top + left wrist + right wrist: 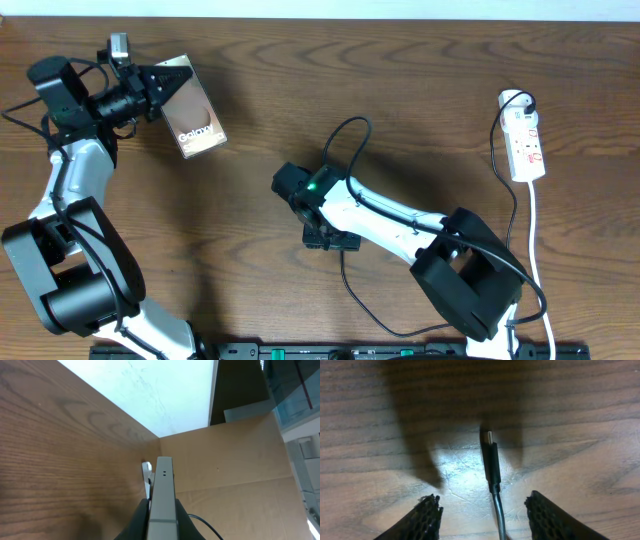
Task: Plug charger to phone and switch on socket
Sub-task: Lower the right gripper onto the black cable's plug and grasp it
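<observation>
Left jaws clamp phone [195, 122], edge-on in wrist view. Right jaws apart astride charger [491, 462] tip, hidden overhead.

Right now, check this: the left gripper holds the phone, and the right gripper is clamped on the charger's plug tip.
Not quite: the right gripper is not clamped on the charger's plug tip. The right wrist view shows its fingers apart either side of the tip, which lies on the table. The left gripper does hold the phone.
</observation>
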Motion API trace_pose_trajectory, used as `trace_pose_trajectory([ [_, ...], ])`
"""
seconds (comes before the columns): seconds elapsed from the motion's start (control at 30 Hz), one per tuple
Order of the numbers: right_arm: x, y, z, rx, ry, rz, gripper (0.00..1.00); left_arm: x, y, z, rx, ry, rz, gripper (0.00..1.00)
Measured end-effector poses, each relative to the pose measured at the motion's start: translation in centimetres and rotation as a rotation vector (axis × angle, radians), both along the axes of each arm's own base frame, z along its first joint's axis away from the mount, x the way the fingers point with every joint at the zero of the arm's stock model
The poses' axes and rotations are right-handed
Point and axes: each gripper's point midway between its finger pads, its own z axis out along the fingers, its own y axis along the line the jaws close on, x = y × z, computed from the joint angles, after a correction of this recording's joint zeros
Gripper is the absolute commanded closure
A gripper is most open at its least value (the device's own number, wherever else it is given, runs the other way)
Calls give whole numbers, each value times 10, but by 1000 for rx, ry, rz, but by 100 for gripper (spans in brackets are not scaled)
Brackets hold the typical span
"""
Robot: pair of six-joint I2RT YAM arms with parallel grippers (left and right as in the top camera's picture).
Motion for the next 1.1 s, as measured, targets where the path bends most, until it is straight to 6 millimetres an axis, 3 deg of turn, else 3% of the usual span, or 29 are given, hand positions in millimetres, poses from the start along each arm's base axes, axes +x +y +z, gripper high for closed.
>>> trace_pose_trajectory([
  [0.17,0,0,-10,-8,15,-1,66,0,0,-1,-1,2,0,93],
  [0.47,2,-1,-14,-3,28,-11,64,0,0,-1,1,-1,0,93],
  [0.57,6,1,-14,12,19,-17,67,0,0,-1,3,-5,-1,93],
  [0.7,10,3,-15,35,24,-23,78,0,0,-1,10,-14,-1,93],
  [0.8,10,3,-15,39,26,-20,99,0,0,-1,11,-17,-2,93],
  [1.1,14,9,-16,78,23,5,99,0,0,-1,11,-17,-2,93],
])
